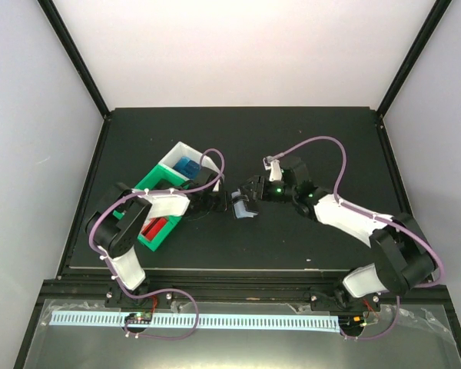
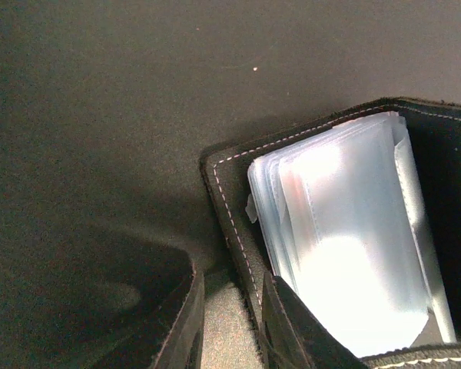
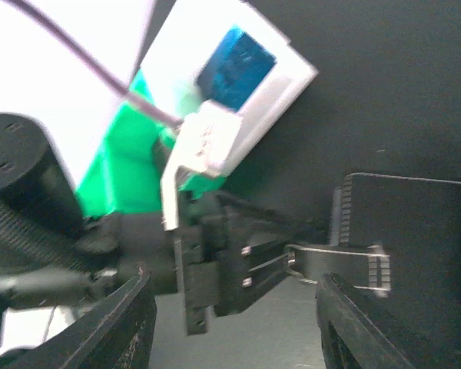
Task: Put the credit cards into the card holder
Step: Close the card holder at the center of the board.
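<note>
The card holder (image 1: 243, 207) lies open mid-table, black outside, light blue pockets inside. In the left wrist view its clear pockets (image 2: 353, 254) fill the right side. My left gripper (image 1: 224, 198) reaches it from the left. Its jaws (image 2: 230, 307) are nearly together around the stitched cover edge. The right wrist view shows the black cover (image 3: 415, 231) with those fingers pinching its flap. My right gripper (image 1: 253, 190) is open and empty just right of the holder, jaws wide apart (image 3: 234, 307). A blue card (image 1: 188, 167) lies in the white tray and a red card (image 1: 157, 227) in the green tray.
The white tray (image 1: 177, 151) and green tray (image 1: 155, 181) sit joined at the left, under my left arm. They also show in the right wrist view, the white tray (image 3: 288, 81) and the green tray (image 3: 123, 161). Black frame posts stand at the mat's far corners.
</note>
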